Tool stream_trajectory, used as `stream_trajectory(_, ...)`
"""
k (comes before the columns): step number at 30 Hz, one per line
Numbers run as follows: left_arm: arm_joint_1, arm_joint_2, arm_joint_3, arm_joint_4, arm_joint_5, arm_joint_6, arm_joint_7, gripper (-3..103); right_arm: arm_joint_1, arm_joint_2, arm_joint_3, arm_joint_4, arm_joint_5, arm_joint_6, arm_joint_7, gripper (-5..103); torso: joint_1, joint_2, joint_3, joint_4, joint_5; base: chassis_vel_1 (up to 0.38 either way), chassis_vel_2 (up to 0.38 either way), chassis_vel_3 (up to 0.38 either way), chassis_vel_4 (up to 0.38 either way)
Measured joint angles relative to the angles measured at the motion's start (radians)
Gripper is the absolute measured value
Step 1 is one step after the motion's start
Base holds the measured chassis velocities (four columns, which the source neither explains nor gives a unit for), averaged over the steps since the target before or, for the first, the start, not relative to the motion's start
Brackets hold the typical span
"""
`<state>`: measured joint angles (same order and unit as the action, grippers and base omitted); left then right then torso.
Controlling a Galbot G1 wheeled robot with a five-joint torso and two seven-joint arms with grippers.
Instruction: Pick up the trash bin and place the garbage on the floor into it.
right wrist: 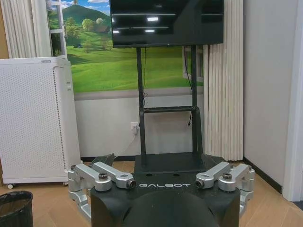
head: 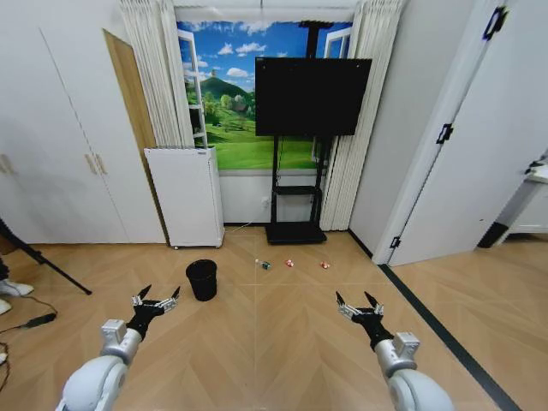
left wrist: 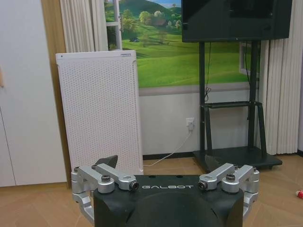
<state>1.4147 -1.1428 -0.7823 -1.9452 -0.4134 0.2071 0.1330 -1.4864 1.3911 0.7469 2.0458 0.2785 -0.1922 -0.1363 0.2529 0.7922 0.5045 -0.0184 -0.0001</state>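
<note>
Left gripper (head: 155,301) and right gripper (head: 360,306) hung spread wide, empty. Trash bin (head: 202,279) stood upright on floor (head: 274,342) at eleven o'clock; garbage (head: 291,264) at twelve, near. Best approach: roll closer, pinch rim squarely.

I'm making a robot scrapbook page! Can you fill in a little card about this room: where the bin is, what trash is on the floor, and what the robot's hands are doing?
bin: black mesh trash bin, upright on the wooden floor, near the white perforated appliance
trash: small bottle and two red-and-white wrappers in a row before the TV stand
left hand: open, empty, raised short of the bin
right hand: open, empty, raised
trash in bin: none seen
</note>
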Motion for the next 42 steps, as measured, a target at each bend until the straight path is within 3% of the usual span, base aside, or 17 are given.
stream_trajectory(42,-0.018,-0.005,-0.002,0.033,-0.009,-0.004,0.019,100,0.0,0.016,-0.005,-0.018,-0.017,0.003,-0.018,100,0.0,0.0,0.0,0.0,0.0001,-0.008,0.009,0.01,-0.009)
